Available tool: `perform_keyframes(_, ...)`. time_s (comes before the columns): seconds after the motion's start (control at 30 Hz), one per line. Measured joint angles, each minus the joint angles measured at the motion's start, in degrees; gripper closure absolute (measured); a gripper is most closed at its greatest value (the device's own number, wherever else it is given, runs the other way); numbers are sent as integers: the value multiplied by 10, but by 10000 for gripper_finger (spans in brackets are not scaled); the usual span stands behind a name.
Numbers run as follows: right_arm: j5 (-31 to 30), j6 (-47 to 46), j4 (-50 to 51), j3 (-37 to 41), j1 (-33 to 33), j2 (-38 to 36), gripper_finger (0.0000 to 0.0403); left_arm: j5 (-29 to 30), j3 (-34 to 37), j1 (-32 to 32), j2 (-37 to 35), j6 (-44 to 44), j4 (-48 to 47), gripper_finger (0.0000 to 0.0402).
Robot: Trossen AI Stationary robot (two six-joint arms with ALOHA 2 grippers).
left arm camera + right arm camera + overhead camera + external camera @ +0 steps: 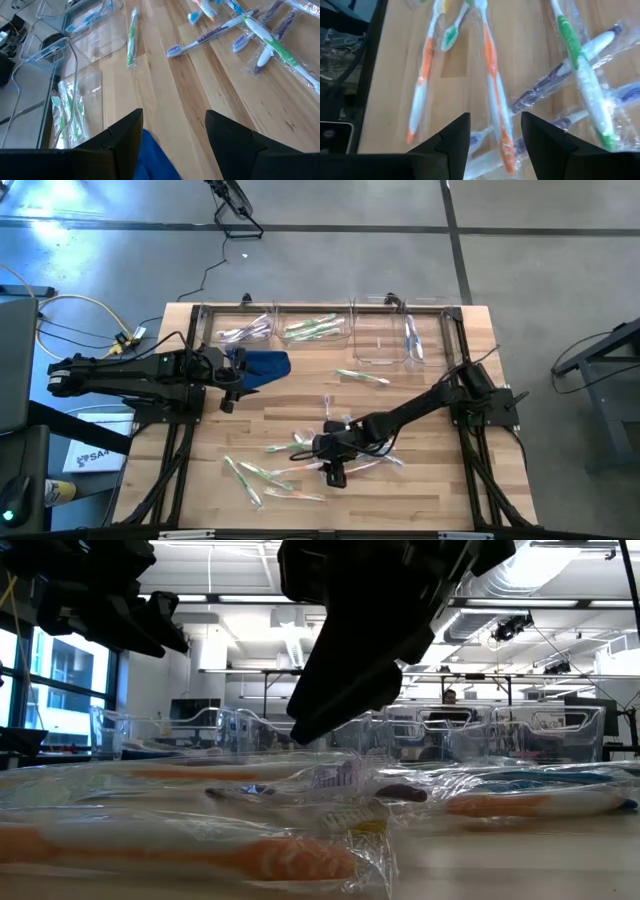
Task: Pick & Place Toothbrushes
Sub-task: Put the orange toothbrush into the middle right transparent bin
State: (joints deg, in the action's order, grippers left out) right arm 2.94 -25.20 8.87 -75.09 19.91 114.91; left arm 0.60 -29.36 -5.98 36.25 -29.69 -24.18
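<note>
Several wrapped toothbrushes (300,455) lie flat and scattered on the wooden table's near middle. One more toothbrush (362,377) lies alone farther back. My right gripper (338,475) hangs open over the pile. In the right wrist view an orange-handled toothbrush (495,95) runs lengthwise into the gap of my right gripper (495,135), with green-and-white toothbrushes (582,75) beside it. My left gripper (228,398) is open at the table's left, next to a blue cloth (265,365). A corner of that cloth (155,160) shows between its fingers; it touches no toothbrush.
Clear plastic bins (315,328) stand in a row along the far edge, some holding toothbrushes (245,332). In the left wrist view a green toothbrush (131,37) lies beside the bins (75,60). Bare wood lies between the pile and the bins. Black arm frames flank both sides.
</note>
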Motion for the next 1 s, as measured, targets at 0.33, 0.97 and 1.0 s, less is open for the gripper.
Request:
perform_keyframes(0.33, 0, 0, 8, 0, 0, 4, 232, 0, 0, 0, 0, 0, 0, 192)
perform_keyframes(0.97, -4, -2, -8, 0, 3, 46, 255, 0, 0, 0, 0, 0, 0, 192)
perform_keyframes(1.0, -3, -2, -9, 0, 3, 46, 262, 0, 0, 0, 0, 0, 0, 192)
